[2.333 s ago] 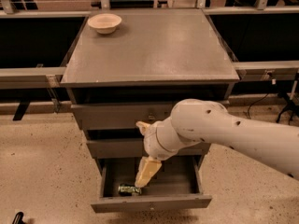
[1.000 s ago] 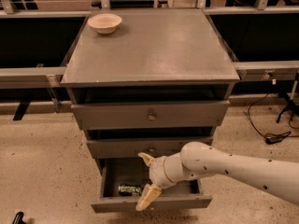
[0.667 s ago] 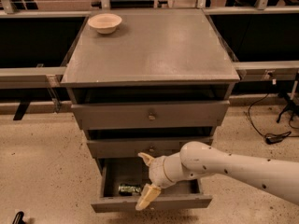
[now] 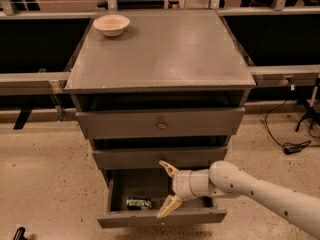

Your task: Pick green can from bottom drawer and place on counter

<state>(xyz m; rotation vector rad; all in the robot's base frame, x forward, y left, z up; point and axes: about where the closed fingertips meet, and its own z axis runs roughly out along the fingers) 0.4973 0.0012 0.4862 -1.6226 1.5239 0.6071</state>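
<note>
Green can (image 4: pixel 138 202) lies on its side inside the open bottom drawer (image 4: pixel 162 217), left of its middle | gripper (image 4: pixel 168 188) hangs over that drawer's middle, jaws spread wide, gripping nothing, near its front wall.

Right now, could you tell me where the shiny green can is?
Low in the camera view, the shiny green can lies in the open grey bottom drawer, left of centre, just left of the gripper, jaws open.
</note>
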